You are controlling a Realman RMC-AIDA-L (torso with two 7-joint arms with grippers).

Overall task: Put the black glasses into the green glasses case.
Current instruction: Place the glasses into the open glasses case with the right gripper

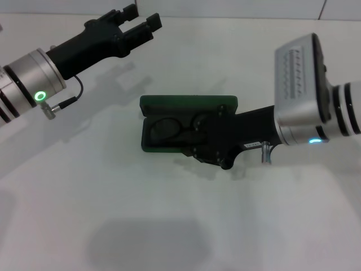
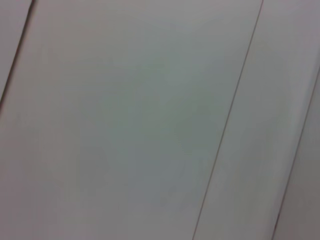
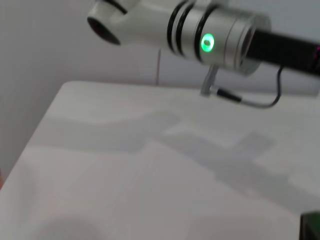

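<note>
The black glasses (image 1: 172, 131) are over the green glasses case (image 1: 189, 104), held in the right gripper (image 1: 204, 138); left gripper (image 1: 138, 23), jaws released, is parked beyond the case. Next: lower the glasses into the case and release them.

A pale grey-white wall (image 2: 130, 120) fills the whole left wrist view. Thin dark seams cross it on a slant (like joints between flat panels): one long seam (image 2: 227, 120) right of centre, a short one (image 2: 15, 50) in a corner, and another (image 2: 297, 150) near the opposite edge.
</note>
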